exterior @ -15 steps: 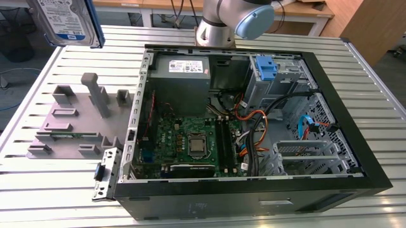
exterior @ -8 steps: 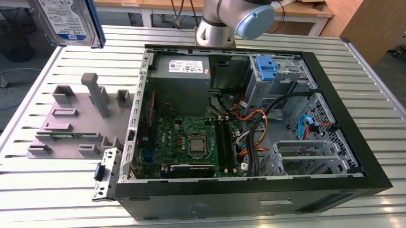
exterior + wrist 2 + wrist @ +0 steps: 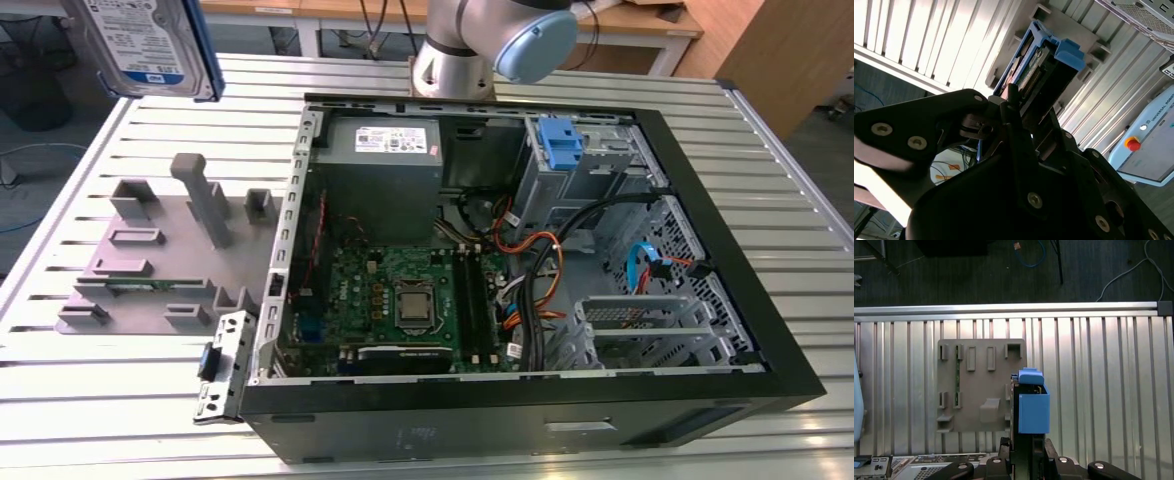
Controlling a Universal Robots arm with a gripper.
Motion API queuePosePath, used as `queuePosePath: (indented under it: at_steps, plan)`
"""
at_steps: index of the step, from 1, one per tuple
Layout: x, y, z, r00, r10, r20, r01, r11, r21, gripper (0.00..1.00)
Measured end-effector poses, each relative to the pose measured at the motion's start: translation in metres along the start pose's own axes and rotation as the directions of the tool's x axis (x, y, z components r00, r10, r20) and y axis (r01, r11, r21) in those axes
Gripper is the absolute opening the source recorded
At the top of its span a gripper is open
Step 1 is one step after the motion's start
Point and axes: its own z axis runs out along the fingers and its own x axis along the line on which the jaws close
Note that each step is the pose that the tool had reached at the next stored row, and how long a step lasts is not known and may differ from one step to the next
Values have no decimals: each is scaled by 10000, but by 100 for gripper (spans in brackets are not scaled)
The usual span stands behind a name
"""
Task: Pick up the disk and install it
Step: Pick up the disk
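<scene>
— High at the exterior view's far left, the disk (image 3: 140, 45) hangs in the air, label face out, above the slatted table (image 3: 80, 400) and the grey fixture plate (image 3: 160, 250).
— And the gripper (image 3: 1026, 450) is clamped on it. In both wrist views the dark fingers (image 3: 1016, 135) pinch one end, with the blue carrier frame pointing away.
— It looks a stiff, dense slab, probably weighty for its size and shock-shy. That smooth metal could slip.
— So the firm metal body seems the place to hold, not the springy plastic frame.
— Further right sits the open computer case (image 3: 467, 430), well apart from the disk, its metal cage (image 3: 641, 320) on the far side.
</scene>
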Motion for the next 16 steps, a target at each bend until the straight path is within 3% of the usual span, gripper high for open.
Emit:
queuePosePath:
  at_steps: [16]
  plan:
    - [-2,-34,-1,10000,0,0,0,10000,0,35]
